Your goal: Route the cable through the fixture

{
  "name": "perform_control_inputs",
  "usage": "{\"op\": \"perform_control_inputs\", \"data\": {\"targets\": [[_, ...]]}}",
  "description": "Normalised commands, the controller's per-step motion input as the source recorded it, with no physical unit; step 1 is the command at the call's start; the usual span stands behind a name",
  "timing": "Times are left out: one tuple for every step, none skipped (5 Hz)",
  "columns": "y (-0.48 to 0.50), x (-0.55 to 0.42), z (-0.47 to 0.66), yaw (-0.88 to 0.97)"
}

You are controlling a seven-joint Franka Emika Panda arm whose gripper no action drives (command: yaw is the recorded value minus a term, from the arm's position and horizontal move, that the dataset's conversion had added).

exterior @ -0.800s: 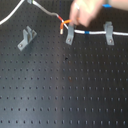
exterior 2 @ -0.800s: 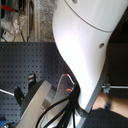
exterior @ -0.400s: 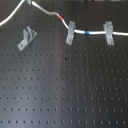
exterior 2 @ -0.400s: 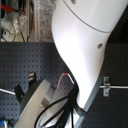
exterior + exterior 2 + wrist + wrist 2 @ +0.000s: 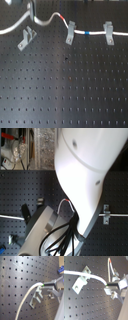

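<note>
The white cable (image 5: 50, 16) runs from the first exterior view's left edge, past a red band (image 5: 62, 19) and a blue band (image 5: 87, 33), through two narrow clips. My gripper (image 5: 30, 16) is shut on the cable just above and behind the grey U-slot fixture (image 5: 27, 39). The cord there lies outside the prongs. In the first wrist view the cable (image 5: 25, 298) rises to my gripper (image 5: 42, 286) beside the fixture (image 5: 36, 299). In the second wrist view the cable (image 5: 79, 273) passes over the fixture (image 5: 81, 281) to my gripper (image 5: 108, 285).
Two narrow grey clips (image 5: 70, 33) (image 5: 108, 32) hold the cord on the black perforated board (image 5: 65, 85). In the second exterior view the white arm (image 5: 85, 163) and its black hoses (image 5: 62, 235) hide most of the scene; one clip (image 5: 105, 213) shows.
My gripper has moved from the top edge of the first exterior view down to above the fixture. The cord's left stretch now lies lower and closer to the fixture.
</note>
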Motion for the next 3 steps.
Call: {"op": "perform_control_inputs", "data": {"targets": [[0.067,-0.060,0.32,0.91],[0.129,-0.103,0.00,0.81],[0.106,-0.238,0.00,0.60]]}}
